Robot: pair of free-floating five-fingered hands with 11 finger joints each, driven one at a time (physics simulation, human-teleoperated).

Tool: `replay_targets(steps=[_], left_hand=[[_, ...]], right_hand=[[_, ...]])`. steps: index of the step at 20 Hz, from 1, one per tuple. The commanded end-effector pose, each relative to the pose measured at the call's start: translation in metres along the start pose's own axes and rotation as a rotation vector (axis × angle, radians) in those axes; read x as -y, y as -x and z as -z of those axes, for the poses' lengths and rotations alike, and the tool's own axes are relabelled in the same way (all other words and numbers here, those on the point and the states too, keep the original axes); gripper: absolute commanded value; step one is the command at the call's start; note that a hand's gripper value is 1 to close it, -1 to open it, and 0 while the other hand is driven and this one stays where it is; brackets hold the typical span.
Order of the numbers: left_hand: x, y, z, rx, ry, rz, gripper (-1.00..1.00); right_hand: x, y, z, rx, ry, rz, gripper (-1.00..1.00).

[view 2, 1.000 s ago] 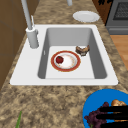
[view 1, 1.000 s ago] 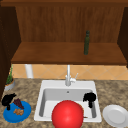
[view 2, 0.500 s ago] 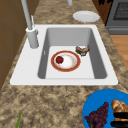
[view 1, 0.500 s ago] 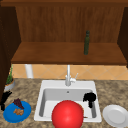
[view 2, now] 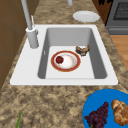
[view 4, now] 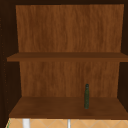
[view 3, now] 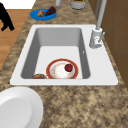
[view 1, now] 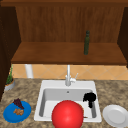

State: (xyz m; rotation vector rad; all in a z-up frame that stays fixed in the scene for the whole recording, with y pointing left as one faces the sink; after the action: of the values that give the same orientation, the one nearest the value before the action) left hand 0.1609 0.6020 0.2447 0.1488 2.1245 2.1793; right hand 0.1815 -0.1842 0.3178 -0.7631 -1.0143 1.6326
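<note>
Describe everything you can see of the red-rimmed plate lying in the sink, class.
The red-rimmed plate is round, with a broad red-brown rim around a white centre, and looks like glazed ceramic. It lies flat on the floor of the white sink, nearer the basin's right end. A small red fruit, perhaps an apple, rests on its white centre, toward the faucet side. A brown pastry sits just beside its rim; whether they touch is unclear.

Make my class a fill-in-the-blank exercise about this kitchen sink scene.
The dark green bottle stands on the lower wooden ___.
In the white sink, the small red fruit lies on a red-rimmed ___.
The purple grapes and the brown bun share a round ___ plate.
In the front view, the black right hand shows at the sink's ___ side.
Missing: shelf; plate; blue; right.
</note>
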Motion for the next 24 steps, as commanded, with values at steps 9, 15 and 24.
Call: replay_targets(steps=[9,15,24], left_hand=[[-0.071,-0.071,-0.019,0.001,0.006,-0.075,-1.00],[-0.114,-0.088,-0.014,0.004,0.000,-0.068,-1.00],[-0.186,-0.092,-0.001,0.000,-0.003,-0.064,-1.00]], right_hand=[[0.000,0.000,0.000,0.000,0.000,0.000,0.00],[0.000,0.000,0.000,0.000,0.000,0.000,0.00],[0.000,0.000,0.000,0.000,0.000,0.000,0.00]])
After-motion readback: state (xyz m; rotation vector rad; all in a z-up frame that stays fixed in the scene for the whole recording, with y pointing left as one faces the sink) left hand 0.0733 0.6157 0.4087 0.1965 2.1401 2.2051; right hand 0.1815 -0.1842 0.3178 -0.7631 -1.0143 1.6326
